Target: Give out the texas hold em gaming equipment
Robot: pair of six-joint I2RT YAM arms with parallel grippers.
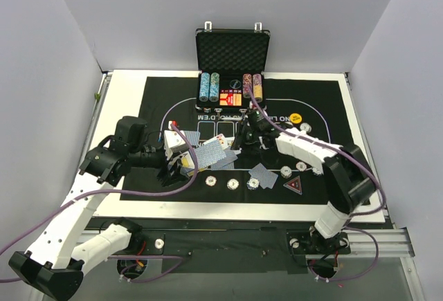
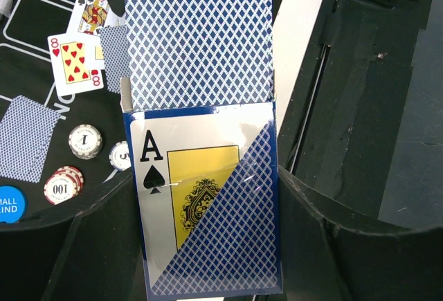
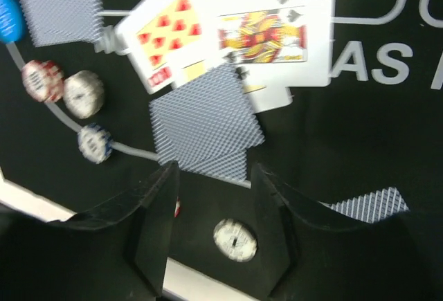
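The deck box (image 2: pixel 208 204) shows a large "A" over a black spade. Left of the box, a red-striped chip (image 2: pixel 61 187) reads "100", a grey chip (image 2: pixel 85 140) reads "1", and a blue disc (image 2: pixel 8 204) shows "MALL" over "LIND", cut off by the frame edge. Beyond these lie an "8" of hearts card (image 2: pixel 75 64) and a "J" card (image 2: pixel 92 10), and the black mat (image 3: pixel 360 142) bears the white letters "AS".

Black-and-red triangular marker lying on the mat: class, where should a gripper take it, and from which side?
Probably pinch the black-and-red triangular marker across its thin outer edges, coming straight down from above: it lies flat on the black printed mat, with bare mat around it.
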